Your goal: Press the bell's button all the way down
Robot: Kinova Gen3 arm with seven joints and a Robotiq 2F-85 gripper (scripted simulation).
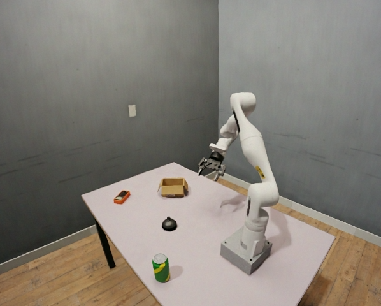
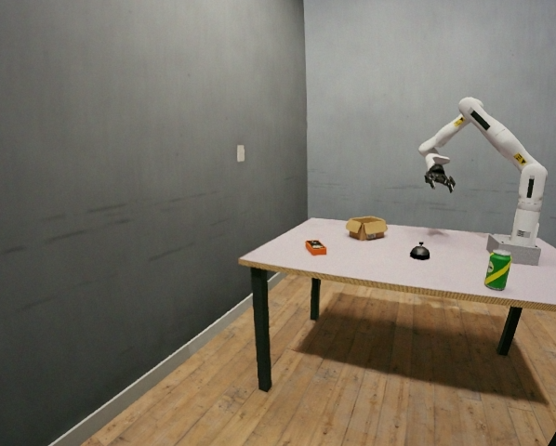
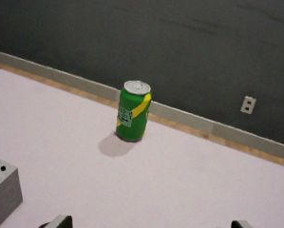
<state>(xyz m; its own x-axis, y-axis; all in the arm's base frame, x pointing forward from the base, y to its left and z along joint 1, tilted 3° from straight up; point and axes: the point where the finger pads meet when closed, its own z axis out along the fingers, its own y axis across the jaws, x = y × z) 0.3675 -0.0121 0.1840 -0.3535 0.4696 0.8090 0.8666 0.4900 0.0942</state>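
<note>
The bell (image 1: pixel 168 224) is a small black dome with a button on top, standing upright near the middle of the pale pink table; it also shows in the exterior view (image 2: pixel 419 251). My gripper (image 1: pixel 211 169) is open and empty, held high above the table's far side, well away from the bell; it also shows in the exterior view (image 2: pixel 440 182). In the wrist view only the two fingertips show at the bottom edge, and the bell is out of sight there.
An open cardboard box (image 1: pixel 173 187) stands at the far side. An orange device (image 1: pixel 122 196) lies at the far left. A green soda can (image 1: pixel 160 268) stands near the front edge, and shows in the wrist view (image 3: pixel 133 117). The arm's grey base (image 1: pixel 246 252) sits to the right.
</note>
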